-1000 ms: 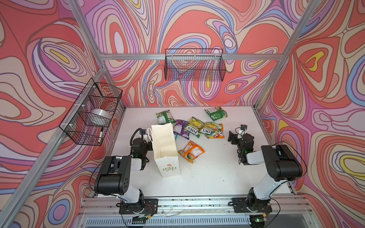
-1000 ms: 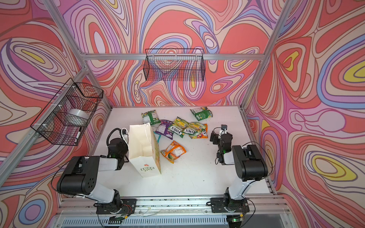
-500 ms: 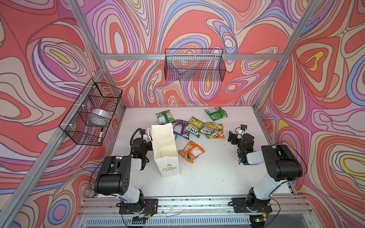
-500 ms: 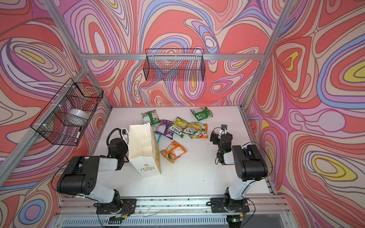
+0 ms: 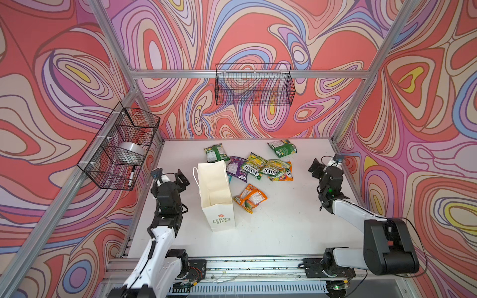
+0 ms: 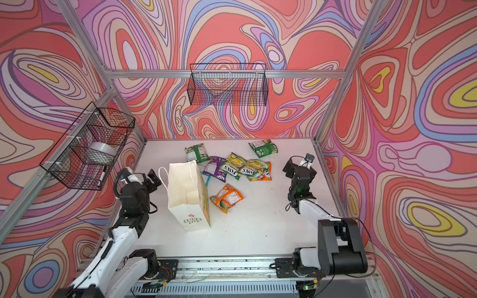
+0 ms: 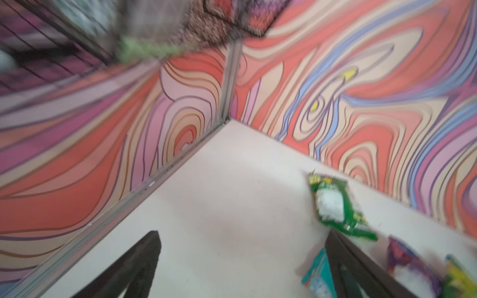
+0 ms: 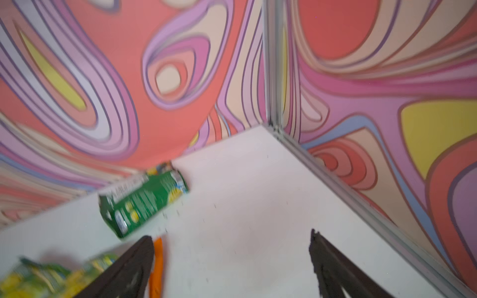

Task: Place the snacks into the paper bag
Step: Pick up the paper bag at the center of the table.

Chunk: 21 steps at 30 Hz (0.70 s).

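You have both tools released and empty: the left gripper hangs just beside the paper bag, and the right gripper is well apart from it, near the right wall. The bag stands upright with its mouth open, apparently for loading from above. The snacks lie on the table; none shows inside. The orange pouch lies nearest, so it is likely your first pick.

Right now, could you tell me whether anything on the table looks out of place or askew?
Nothing looks damaged or spilled. The paper bag stands upright and open. The snacks lie scattered beyond it, several overlapping in a heap, and a teal pouch sits partly hidden beside the bag.
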Tool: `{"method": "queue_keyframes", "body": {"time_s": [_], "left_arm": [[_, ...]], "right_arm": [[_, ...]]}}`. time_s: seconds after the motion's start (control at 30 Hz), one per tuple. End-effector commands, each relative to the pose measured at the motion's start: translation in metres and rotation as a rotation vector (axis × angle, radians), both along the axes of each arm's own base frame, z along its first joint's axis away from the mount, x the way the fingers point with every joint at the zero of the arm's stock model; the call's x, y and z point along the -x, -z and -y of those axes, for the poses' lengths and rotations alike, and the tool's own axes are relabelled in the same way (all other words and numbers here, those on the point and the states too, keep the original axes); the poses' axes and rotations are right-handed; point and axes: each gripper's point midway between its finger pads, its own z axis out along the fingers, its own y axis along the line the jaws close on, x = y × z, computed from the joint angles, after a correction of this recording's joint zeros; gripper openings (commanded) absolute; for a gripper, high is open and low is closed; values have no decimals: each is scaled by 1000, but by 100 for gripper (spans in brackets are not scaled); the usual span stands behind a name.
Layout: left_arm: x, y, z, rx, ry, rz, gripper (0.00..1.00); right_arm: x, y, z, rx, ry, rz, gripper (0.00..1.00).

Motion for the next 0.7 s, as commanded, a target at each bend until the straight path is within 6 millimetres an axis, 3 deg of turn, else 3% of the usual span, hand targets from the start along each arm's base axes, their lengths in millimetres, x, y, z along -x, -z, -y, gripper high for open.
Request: {"method": "queue_keyframes", "body": {"time_s": [0.0,0.07,0.1,0.2,0.27,0.37,0.5,0.67], "left_arm": [[52,13,0,138,-51,-222,100],[73,-7,1,208,-71,-193,100],[85,-15,4,260,-72,-183,100],[95,-62,51,264,230,-180,100],[107,-79,67,309,307,-256,97],[129,-85,83,353,374,-448,96],[164,-101,100,362,465,-473,97],[167,-95,124,410,593,-543,100]], "right_arm": [[14,0,6,-161,69,-90,98],[26,-3,16,-283,163,-118,98],[24,-12,8,-302,102,-135,98],[20,-44,-22,-334,-81,-122,98],[22,-56,-30,-363,-126,-91,98],[24,-51,-33,-400,-127,-145,98],[23,-41,-48,-441,-191,-212,98],[20,-33,-56,-465,-219,-241,98]]}}
